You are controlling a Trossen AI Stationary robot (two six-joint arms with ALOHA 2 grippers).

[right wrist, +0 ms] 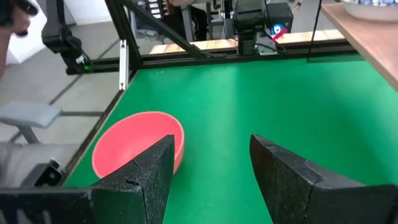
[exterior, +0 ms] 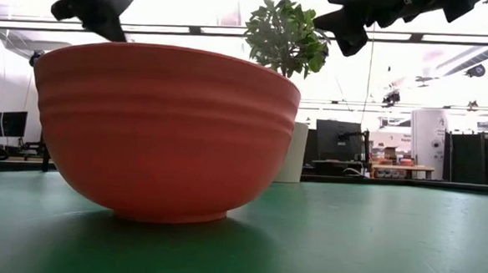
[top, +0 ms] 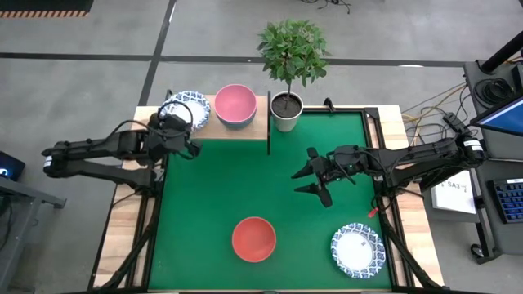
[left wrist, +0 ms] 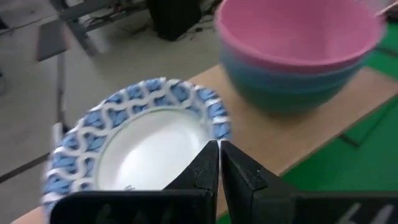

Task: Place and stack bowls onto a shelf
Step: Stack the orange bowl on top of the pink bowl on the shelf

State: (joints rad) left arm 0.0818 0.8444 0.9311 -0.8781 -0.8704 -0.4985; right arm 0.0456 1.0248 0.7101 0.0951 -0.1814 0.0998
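Open green mat [top: 221,192] mid-table, red bowl [top: 253,238] near front, potted plant [top: 288,110] behind

On the light wood shelf [top: 245,129]: a white plate with blue wavy rim [top: 189,107], plus a pink bowl [top: 235,103] stacked in a blue one [left wrist: 283,84]. Green mat [top: 245,184] below it holds a red bowl [top: 254,238].

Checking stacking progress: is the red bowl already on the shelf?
No, the red bowl sits on the green mat, far from the shelf holding the pink bowl.
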